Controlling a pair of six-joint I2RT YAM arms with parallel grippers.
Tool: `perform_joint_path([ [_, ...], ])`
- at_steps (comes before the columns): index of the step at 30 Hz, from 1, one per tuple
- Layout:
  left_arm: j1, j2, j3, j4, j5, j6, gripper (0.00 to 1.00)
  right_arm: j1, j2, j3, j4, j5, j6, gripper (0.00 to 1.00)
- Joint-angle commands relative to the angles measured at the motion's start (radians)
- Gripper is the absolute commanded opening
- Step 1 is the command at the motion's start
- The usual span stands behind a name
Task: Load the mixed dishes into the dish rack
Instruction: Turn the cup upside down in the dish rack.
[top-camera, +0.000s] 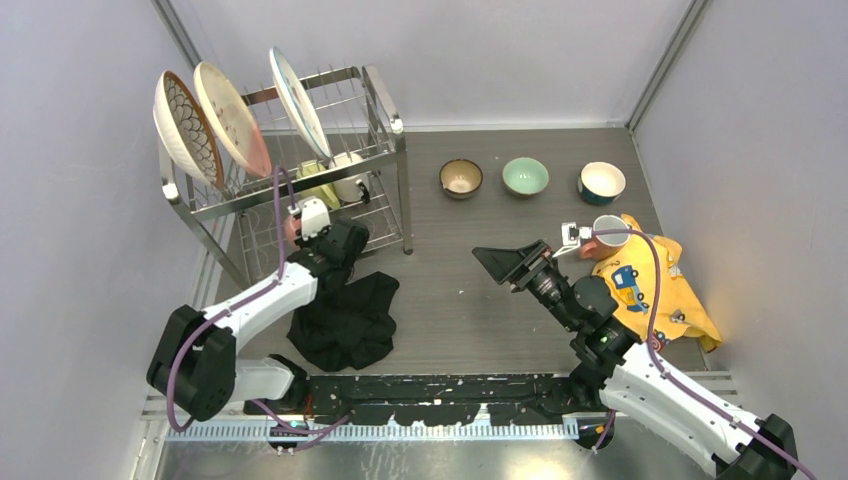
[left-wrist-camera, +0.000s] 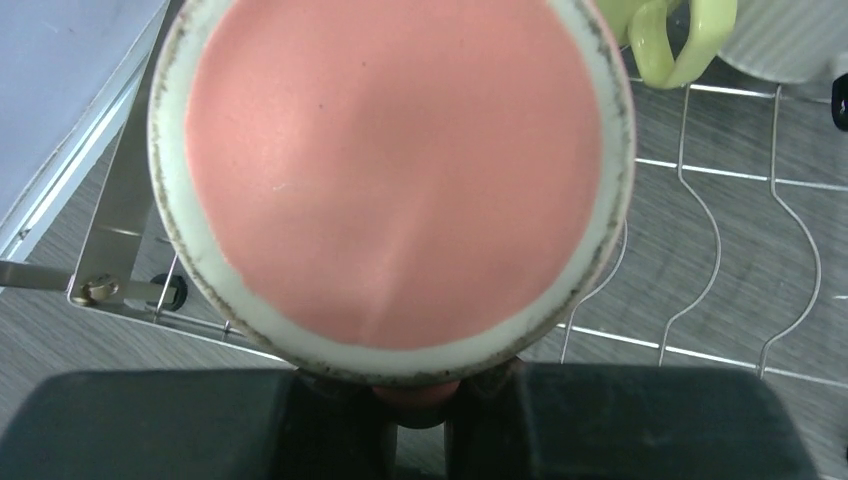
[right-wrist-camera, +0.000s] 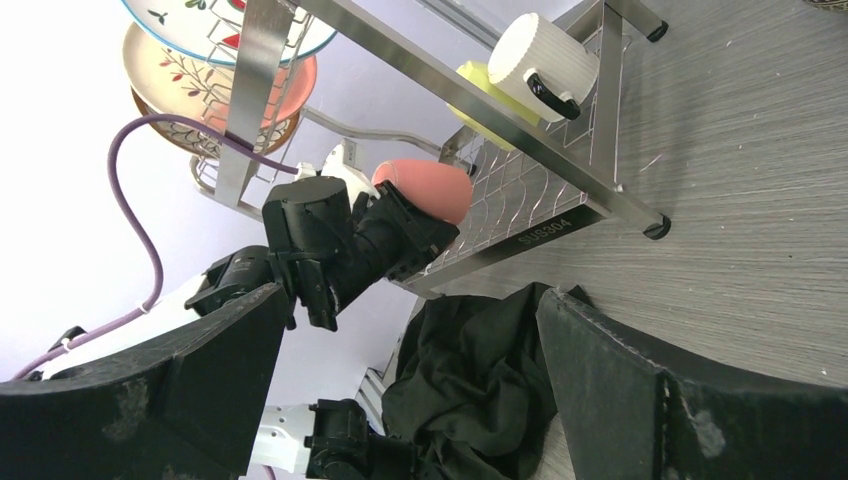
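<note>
Fingers of the left gripper (top-camera: 303, 238) are clenched on the pink mug (top-camera: 290, 226). Top cam shows it at the front-left part of the dish rack (top-camera: 385, 95), lower tier. Upper tier: three plates (top-camera: 232, 118) upright btw. the prongs. Lower tier, further back: yellow mug (top-camera: 318, 182) and white mug (top-camera: 350, 178), side by side. The right gripper (top-camera: 505, 262) hangs over the table (top-camera: 450, 300), fingers released and wide apart, holding nothing. Right of the rack, in a row on the table: brown bowl (top-camera: 461, 178), mint-green bowl (top-camera: 525, 176), blue bowl (top-camera: 601, 183). Another mug (top-camera: 608, 238) stands on the yellow cloth (top-camera: 680, 290). The black cloth (top-camera: 345, 320) lies in front of the rack.

Left wrist cam: the dark fingers (left-wrist-camera: 150, 425) stand close together, pinching a thin pink part of the mug; handle or wall, cannot tell. The mug's round pink face w/ pale speckled rim fills the view, above the rack's wire floor; touching it or not, cannot tell.

Right wrist cam: own fingers (right-wrist-camera: 130, 400) are spread wide, nothing btw. them. Beyond them the left gripper holds the pink mug at the front edge of the lower tier, w/ yellow and white mugs further in.
</note>
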Motion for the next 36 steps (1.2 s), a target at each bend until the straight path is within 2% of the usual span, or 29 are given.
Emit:
perform_joint_path([
  [1,0.057,-0.037,-0.013,0.141,0.028,0.011,0.00,-0.002,-0.023,0.006,0.004,0.020,-0.015,1.00],
  [20,0.187,0.017,-0.047,0.176,0.121,0.020,0.00,-0.002,-0.037,0.004,-0.011,0.023,-0.017,1.00],
  [25,0.237,0.011,-0.046,0.218,0.202,0.051,0.00,-0.001,-0.043,0.003,-0.018,0.021,-0.019,1.00],
  [36,0.310,0.034,-0.032,0.261,0.236,0.111,0.00,-0.001,-0.055,0.004,-0.032,0.020,-0.029,1.00],
])
